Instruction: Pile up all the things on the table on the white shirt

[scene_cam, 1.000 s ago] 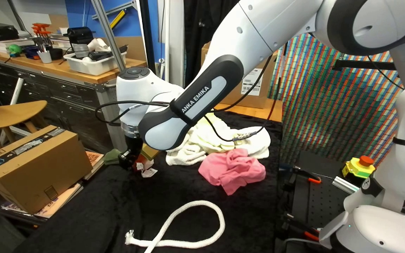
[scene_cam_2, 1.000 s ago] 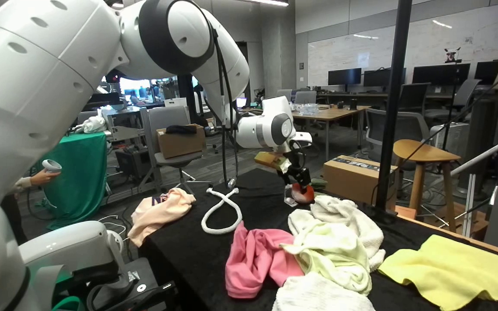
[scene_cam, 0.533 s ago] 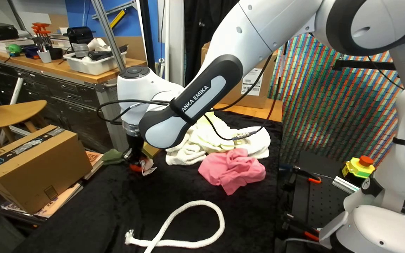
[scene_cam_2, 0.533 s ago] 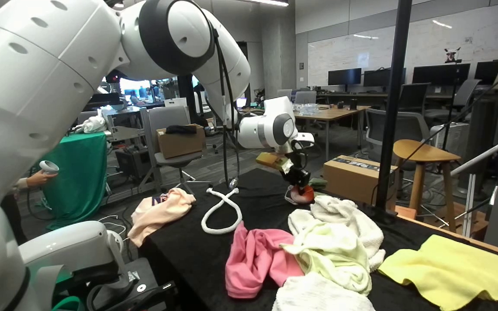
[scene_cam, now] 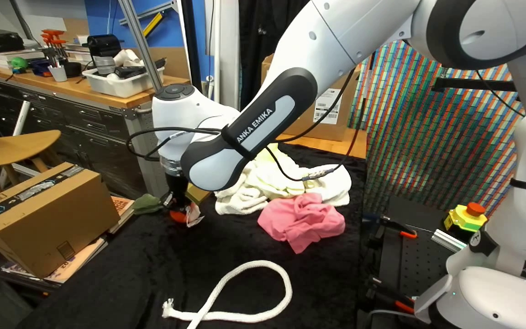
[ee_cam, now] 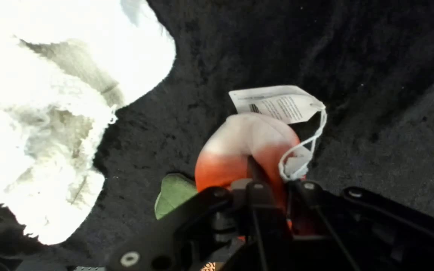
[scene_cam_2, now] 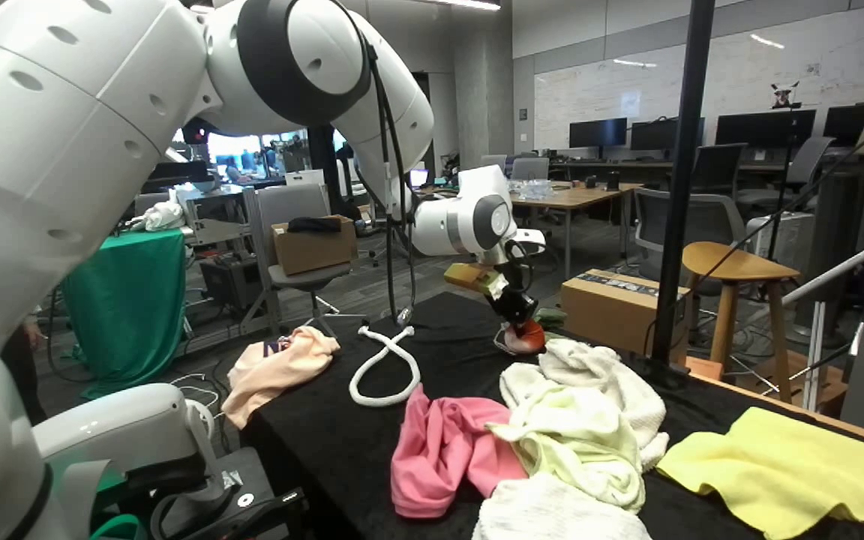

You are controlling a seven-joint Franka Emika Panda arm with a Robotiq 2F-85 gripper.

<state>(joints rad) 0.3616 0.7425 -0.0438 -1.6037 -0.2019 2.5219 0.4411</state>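
Observation:
The white shirt [scene_cam_2: 604,367] lies crumpled on the black-covered table, with a pale yellow-green cloth [scene_cam_2: 574,427] across its middle. It fills the left of the wrist view as a bright white shirt [ee_cam: 70,75]. Beyond it, my gripper [ee_cam: 271,188] points down and is shut on an orange-and-white plush toy [ee_cam: 220,165], whose soft body bulges around the fingers. A white paper tag [ee_cam: 273,103] hangs from the toy by a string. A pink cloth [scene_cam: 302,219] rests against the shirt. Nearer the front lies a looped white rope [scene_cam: 286,283].
A green leaf-shaped piece is part of the toy. A yellow cloth [scene_cam_2: 792,472] is at the table's far side and a peach cloth [scene_cam_2: 282,367] hangs at an edge. A cardboard box [scene_cam: 48,214] stands beyond the table. Arm cables hang above the shirt.
My gripper has gone from open to shut, squeezing the plush toy between its fingers. The arm has barely shifted. The hand with a controller beside the green table has dropped from sight.

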